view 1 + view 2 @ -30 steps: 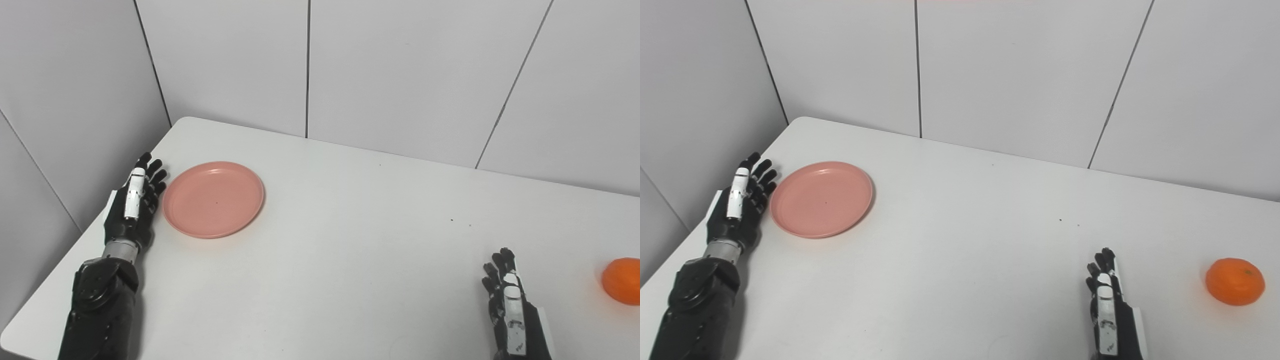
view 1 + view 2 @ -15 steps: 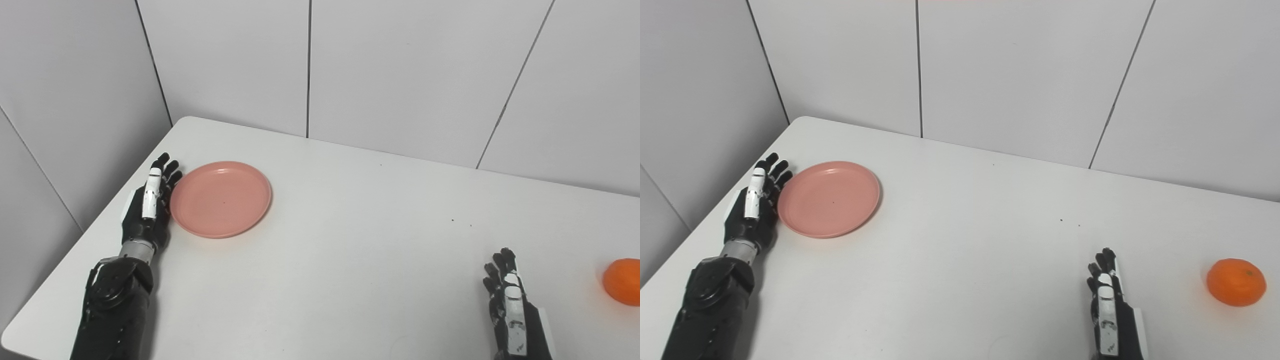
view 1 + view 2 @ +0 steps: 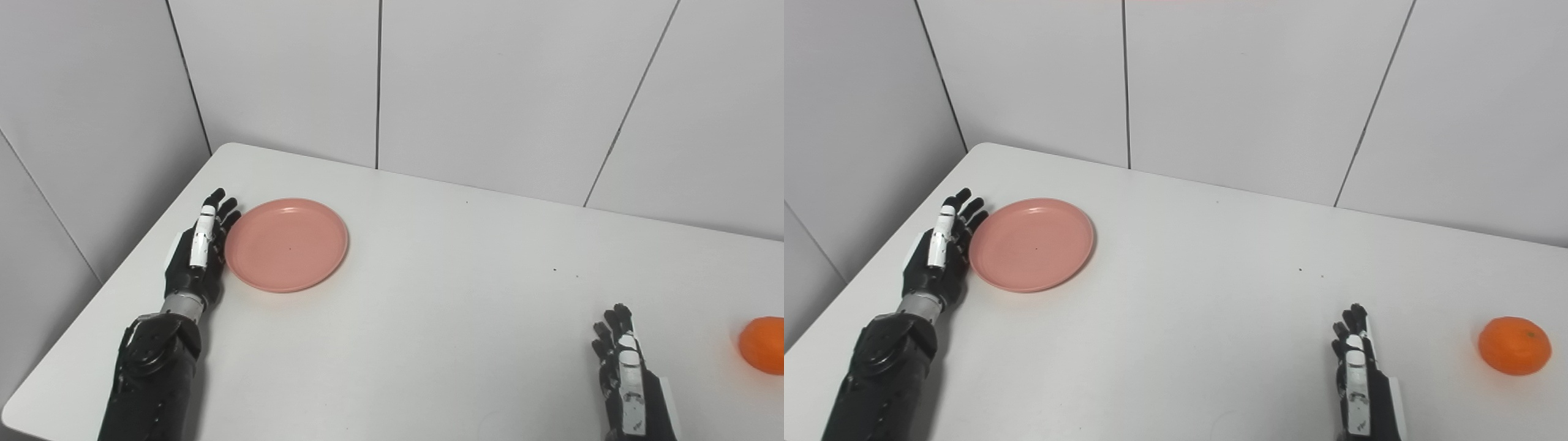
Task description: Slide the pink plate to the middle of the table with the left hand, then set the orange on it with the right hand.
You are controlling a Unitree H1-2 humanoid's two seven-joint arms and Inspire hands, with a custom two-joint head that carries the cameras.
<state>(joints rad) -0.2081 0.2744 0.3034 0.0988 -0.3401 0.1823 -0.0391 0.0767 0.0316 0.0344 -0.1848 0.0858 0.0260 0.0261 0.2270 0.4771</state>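
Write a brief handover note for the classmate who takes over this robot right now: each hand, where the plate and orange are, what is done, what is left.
Left hand: open, flat against the left rim of the pink plate, mid-push.
Right hand: open, holding nothing, at the near right.
Plate sits well left of the table middle; slide unfinished.
Orange rests untouched at the far right.
Left to do: finish the slide to the middle, then place the orange on the plate with the right hand.

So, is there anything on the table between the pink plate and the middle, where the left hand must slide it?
Nothing visible stands in the way. The left hand rests against the left rim of the pink plate, and the table toward the middle is bare. The orange and the right hand lie far to the right.
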